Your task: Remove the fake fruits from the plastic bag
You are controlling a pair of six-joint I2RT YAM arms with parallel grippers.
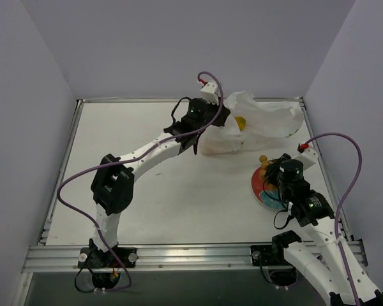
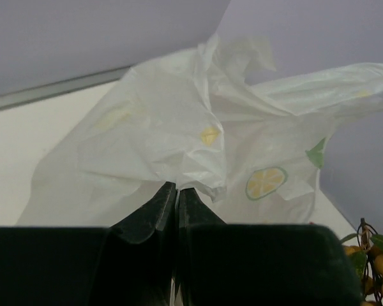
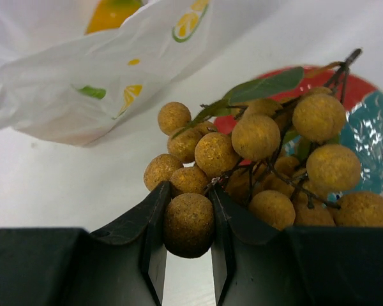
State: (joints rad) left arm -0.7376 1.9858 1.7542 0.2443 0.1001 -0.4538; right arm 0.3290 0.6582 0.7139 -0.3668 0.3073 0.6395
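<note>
No words or numbers can be read.

The plastic bag (image 2: 166, 127) has only small pictures printed on it. In the left wrist view there is a round lemon slice (image 2: 266, 183) with a green rim, a little yellow patch (image 2: 209, 135) and a green leaf shape (image 2: 316, 155). The right wrist view shows the same kind of pictures on the bag. There are no letters beside any of them.

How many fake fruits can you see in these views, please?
2. A bunch of orange-brown balls is clamped in the right gripper at the plate. An orange-yellow fruit shows inside the plastic bag's mouth. More may be hidden in the bag.
</note>
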